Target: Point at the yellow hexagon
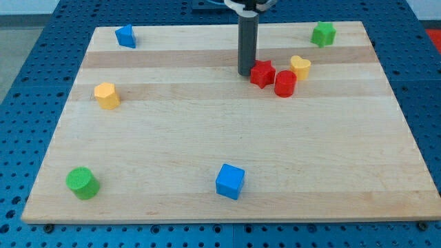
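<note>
The yellow hexagon (107, 95) lies near the view's left side of the wooden board (172, 145). My tip (246, 73) rests on the board at the view's upper middle, far to the right of the hexagon. It stands just left of the red star (262, 73), touching or nearly touching it.
A red cylinder (285, 83) and a yellow heart (300, 66) sit right of the star. A blue block (125, 35) is at the top left, a green block (322, 33) at the top right, a green cylinder (83, 182) at the bottom left, a blue cube (230, 181) at the bottom middle.
</note>
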Motion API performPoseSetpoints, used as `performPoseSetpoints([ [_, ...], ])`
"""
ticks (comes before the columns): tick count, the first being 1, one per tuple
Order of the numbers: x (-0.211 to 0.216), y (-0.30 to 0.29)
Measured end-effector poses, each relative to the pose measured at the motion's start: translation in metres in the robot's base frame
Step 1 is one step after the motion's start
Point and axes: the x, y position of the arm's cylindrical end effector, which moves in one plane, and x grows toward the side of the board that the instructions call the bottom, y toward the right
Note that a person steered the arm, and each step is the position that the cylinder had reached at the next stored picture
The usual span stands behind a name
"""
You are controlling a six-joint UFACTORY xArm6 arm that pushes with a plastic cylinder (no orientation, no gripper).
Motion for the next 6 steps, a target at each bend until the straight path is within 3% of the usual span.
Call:
performPoseSetpoints([
  [1,0.000,-0.049],
  [4,0.003,-0.265],
  [6,0.061,-0.301],
])
